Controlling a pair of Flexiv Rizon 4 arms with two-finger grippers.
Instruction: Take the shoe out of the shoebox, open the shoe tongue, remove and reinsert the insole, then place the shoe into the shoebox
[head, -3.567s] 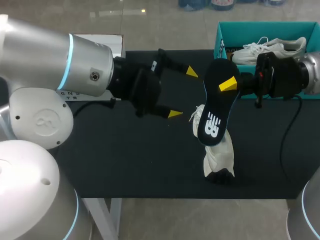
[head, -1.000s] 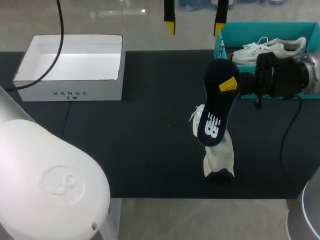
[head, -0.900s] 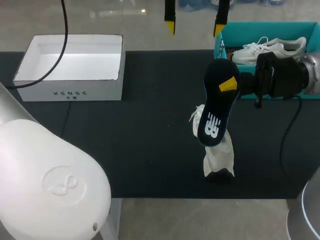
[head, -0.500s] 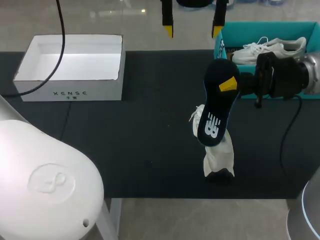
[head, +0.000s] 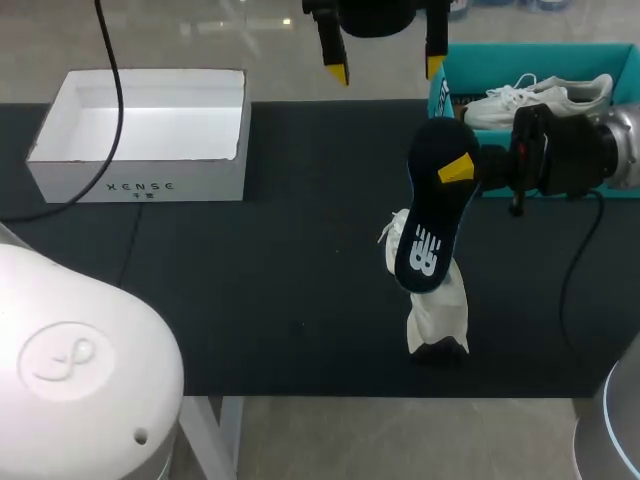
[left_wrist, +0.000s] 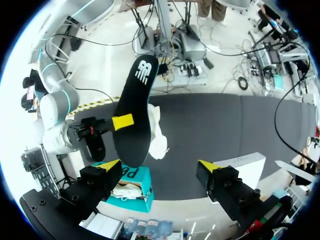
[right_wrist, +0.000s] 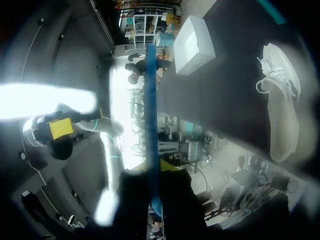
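My right gripper (head: 457, 168) is shut on a dark insole (head: 428, 215) with a white logo, holding it roughly flat above the table's middle right. In the right wrist view the insole (right_wrist: 151, 120) shows edge-on between my right gripper's (right_wrist: 154, 172) fingers. A white shoe (head: 434, 300) lies on the black table under the insole, also seen as the shoe (right_wrist: 282, 115) in the right wrist view. My left gripper (head: 386, 68) hangs open over the table's far edge. From the left gripper (left_wrist: 159, 166), the insole (left_wrist: 135, 115) and shoe (left_wrist: 157, 132) lie ahead. The teal shoebox (head: 440, 85) stands at the far right.
A second white shoe (head: 540, 98) lies in the teal shoebox. A white open box (head: 140, 185) stands at the far left, seen as the white box (left_wrist: 245, 167) in the left wrist view. My left arm's pale elbow (head: 80, 370) fills the near left corner.
My left gripper has swung from the table's middle up to the far edge and has since dipped slightly. My right gripper, insole and shoe have stayed in place.
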